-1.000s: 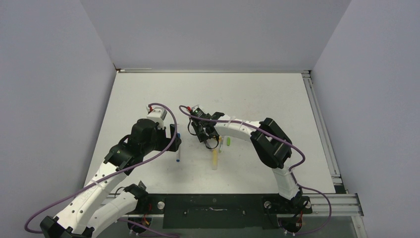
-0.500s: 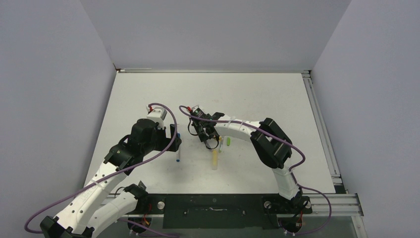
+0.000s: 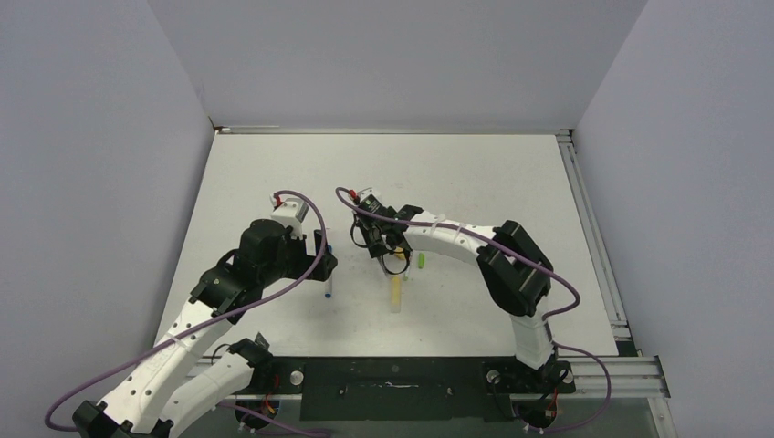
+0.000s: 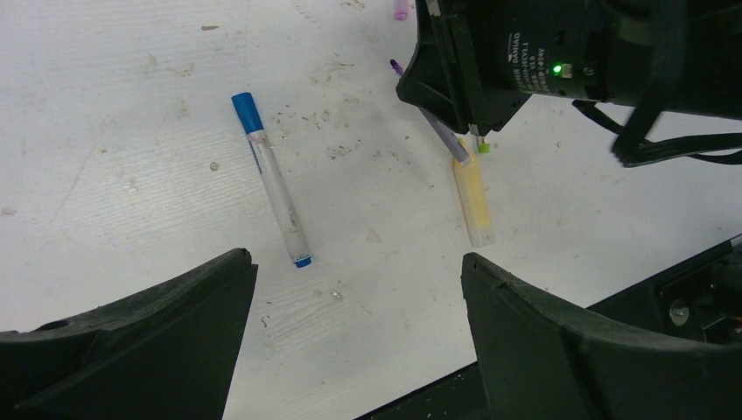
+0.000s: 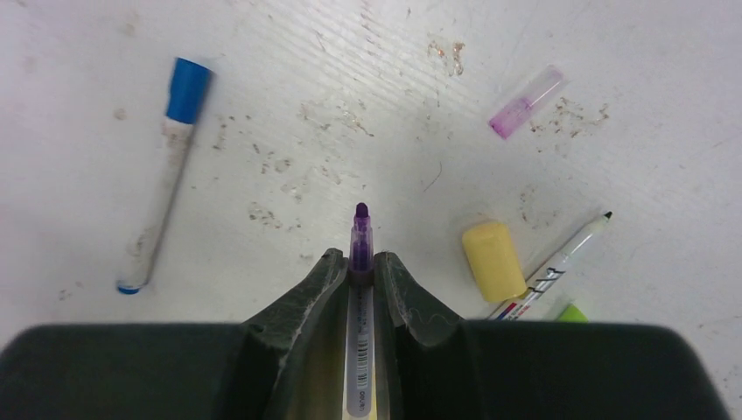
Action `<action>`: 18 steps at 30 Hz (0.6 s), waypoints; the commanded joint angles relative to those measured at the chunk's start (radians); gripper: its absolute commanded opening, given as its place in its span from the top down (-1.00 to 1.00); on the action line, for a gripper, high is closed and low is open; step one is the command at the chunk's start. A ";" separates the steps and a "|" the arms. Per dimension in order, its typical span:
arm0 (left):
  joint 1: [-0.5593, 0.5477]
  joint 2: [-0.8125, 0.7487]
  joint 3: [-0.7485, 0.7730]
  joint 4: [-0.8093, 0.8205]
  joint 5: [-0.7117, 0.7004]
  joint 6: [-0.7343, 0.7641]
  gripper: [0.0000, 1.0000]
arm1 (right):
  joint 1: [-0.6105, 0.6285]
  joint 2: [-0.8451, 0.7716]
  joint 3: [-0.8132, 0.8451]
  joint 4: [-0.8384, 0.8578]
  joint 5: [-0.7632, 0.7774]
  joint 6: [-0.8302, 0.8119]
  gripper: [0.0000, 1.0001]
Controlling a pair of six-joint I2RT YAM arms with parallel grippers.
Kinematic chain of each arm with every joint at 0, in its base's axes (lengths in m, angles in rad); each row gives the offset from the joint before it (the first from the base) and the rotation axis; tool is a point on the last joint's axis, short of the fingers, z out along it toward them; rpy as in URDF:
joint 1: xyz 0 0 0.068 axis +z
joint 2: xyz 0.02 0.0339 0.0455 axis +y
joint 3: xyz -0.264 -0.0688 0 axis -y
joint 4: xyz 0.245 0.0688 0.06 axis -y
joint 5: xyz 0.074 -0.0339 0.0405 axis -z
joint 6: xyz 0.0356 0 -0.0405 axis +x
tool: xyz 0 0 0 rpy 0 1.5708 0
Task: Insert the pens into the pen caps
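My right gripper [image 5: 359,256] is shut on the thin purple pen [image 5: 361,226], whose purple tip sticks out past the fingertips just above the table. The pink-purple cap [image 5: 528,102] lies ahead to the right. A yellow cap [image 5: 493,260] lies beside a thin white pen with a dark tip [image 5: 560,261] and a green cap [image 5: 573,312]. The white-grey pen [image 4: 273,184] with blue ends lies flat in front of my open left gripper [image 4: 354,256], which holds nothing. The yellow marker [image 4: 473,199] lies under the right gripper [image 3: 381,248].
The black front rail [image 4: 542,359] runs along the table's near edge. Both arms crowd the table's middle, a hand's width apart. Grey walls [image 3: 109,182] close in the sides and back.
The right gripper has closed onto the purple pen and the right arm's elbow has shifted right. The left arm has barely moved.
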 commanded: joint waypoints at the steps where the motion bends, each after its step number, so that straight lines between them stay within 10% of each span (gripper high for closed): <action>1: 0.008 -0.024 0.016 0.085 0.116 -0.030 -0.73 | -0.008 -0.170 -0.034 0.087 -0.022 0.054 0.89; 18: 0.016 -0.078 -0.066 0.415 0.492 -0.238 -0.75 | -0.014 -0.631 -0.259 0.333 -0.238 0.180 0.89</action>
